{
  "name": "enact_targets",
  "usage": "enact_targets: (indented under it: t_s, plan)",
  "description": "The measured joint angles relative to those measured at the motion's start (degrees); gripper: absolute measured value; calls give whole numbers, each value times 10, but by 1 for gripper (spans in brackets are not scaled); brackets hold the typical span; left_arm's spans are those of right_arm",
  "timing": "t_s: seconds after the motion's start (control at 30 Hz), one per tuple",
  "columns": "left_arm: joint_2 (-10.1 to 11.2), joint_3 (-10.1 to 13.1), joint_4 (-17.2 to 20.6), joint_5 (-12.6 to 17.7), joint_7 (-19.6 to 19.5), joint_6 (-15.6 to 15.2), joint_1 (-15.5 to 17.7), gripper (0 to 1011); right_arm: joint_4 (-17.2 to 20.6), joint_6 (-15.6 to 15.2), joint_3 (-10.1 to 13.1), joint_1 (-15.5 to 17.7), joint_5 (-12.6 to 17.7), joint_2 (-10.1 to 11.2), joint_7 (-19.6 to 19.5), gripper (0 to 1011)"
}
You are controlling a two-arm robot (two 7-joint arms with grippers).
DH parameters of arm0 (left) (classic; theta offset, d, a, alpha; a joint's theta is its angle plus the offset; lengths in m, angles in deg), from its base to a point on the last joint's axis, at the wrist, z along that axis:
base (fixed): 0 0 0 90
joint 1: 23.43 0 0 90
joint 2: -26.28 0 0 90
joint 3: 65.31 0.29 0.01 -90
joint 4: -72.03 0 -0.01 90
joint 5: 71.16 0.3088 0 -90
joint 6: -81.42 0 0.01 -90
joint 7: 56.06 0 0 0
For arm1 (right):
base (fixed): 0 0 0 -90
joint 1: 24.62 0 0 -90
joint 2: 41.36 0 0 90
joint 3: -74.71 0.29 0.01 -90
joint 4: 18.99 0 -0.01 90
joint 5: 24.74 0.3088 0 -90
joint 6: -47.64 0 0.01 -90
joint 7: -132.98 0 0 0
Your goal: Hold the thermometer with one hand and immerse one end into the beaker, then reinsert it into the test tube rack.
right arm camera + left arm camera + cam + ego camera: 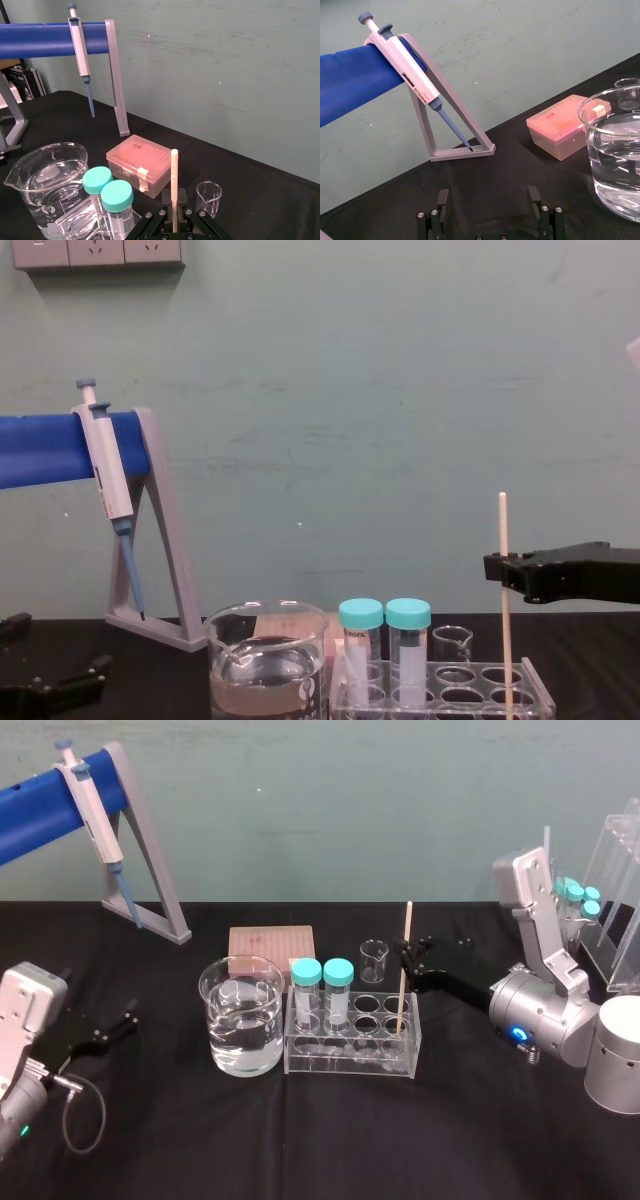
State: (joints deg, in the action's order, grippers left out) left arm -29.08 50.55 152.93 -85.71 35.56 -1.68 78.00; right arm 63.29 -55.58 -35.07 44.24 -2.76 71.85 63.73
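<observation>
Thermometer [407,925] stands in the rack [350,1070] with the right hand [406,966] squeezed on it, likely just put back and about to be let go; left hand [122,1023] rests, jaws apart.

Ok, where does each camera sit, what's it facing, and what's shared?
Head: above, looking down on the table; left gripper parked at left, right gripper on the thermometer.
Chest: low, facing the wall across the test tube rack; right gripper at the right.
Left wrist: faces the pipette stand; own open fingers.
Right wrist: faces the thermometer; own fingers closed on it.
Shared: all four see the beaker.
</observation>
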Motion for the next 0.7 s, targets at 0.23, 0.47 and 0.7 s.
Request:
enact_targets:
  t_s: [0.23,0.47,0.7]
  plan:
    - [0,0,0,0,0,0,0,1004,-4,-1,1,-1,1,-2,1,162]
    - [0,0,0,0,0,0,0,1004,-3,-4,2,0,0,-2,-2,366]
    - [0,0,0,0,0,0,0,1004,-1,-5,4,2,-4,-3,-6,620]
